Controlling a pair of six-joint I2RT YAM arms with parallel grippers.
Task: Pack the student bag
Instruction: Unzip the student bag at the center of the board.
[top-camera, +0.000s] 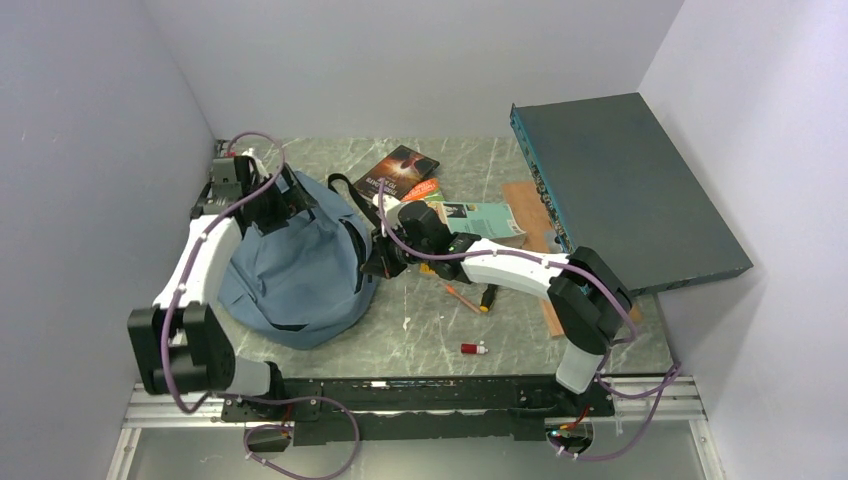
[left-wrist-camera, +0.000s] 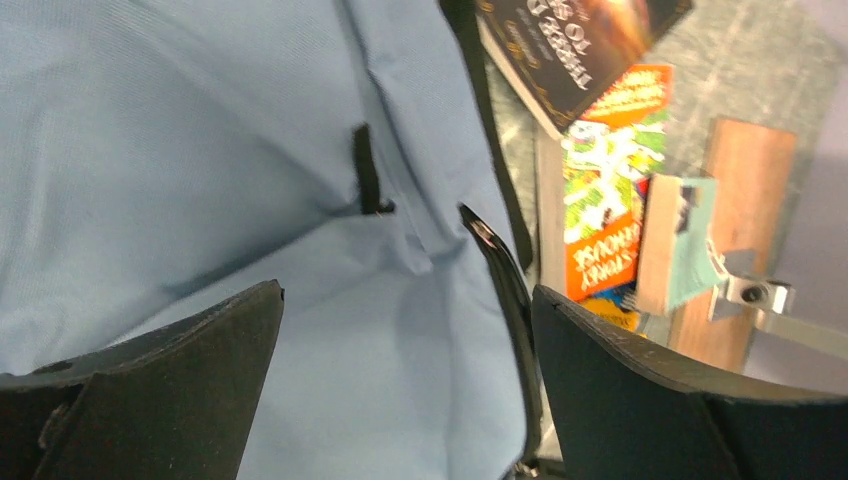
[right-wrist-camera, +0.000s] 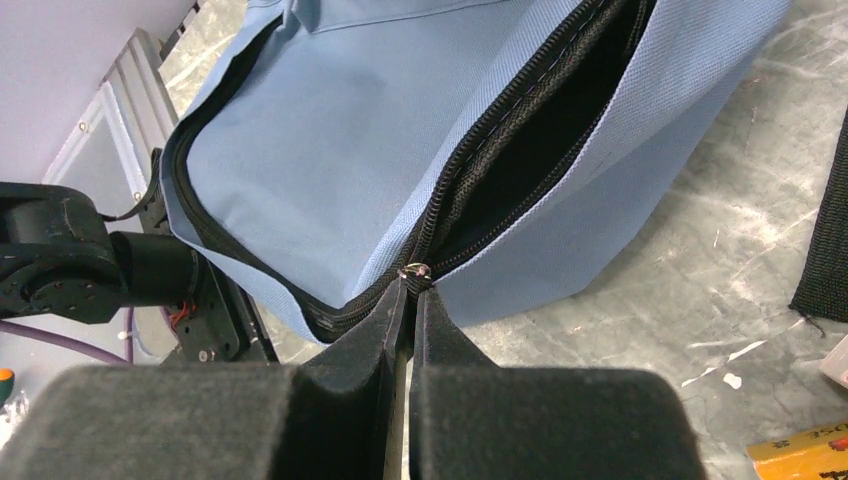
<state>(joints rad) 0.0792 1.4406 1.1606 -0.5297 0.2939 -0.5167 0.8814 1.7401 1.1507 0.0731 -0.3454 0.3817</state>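
The dusty-blue student bag (top-camera: 296, 272) lies on the table's left half. In the right wrist view (right-wrist-camera: 330, 170) its black zipper is partly open, showing a dark slot. My right gripper (right-wrist-camera: 412, 290) is shut on the zipper pull (right-wrist-camera: 415, 271) at the bag's right side; it shows in the top view (top-camera: 374, 262). My left gripper (top-camera: 285, 205) is open over the bag's far end. In the left wrist view its fingers (left-wrist-camera: 640, 380) straddle blue fabric (left-wrist-camera: 380, 360) and a black strap (left-wrist-camera: 505, 300), gripping nothing.
Books lie to the right of the bag: a dark one (top-camera: 397, 170), an orange one (top-camera: 424, 190), a teal one (top-camera: 483, 220). A wooden board (top-camera: 532, 215) and a dark teal flat box (top-camera: 620, 190) sit at the right. A screwdriver (top-camera: 470, 298) and a small red item (top-camera: 473, 348) lie nearer the front.
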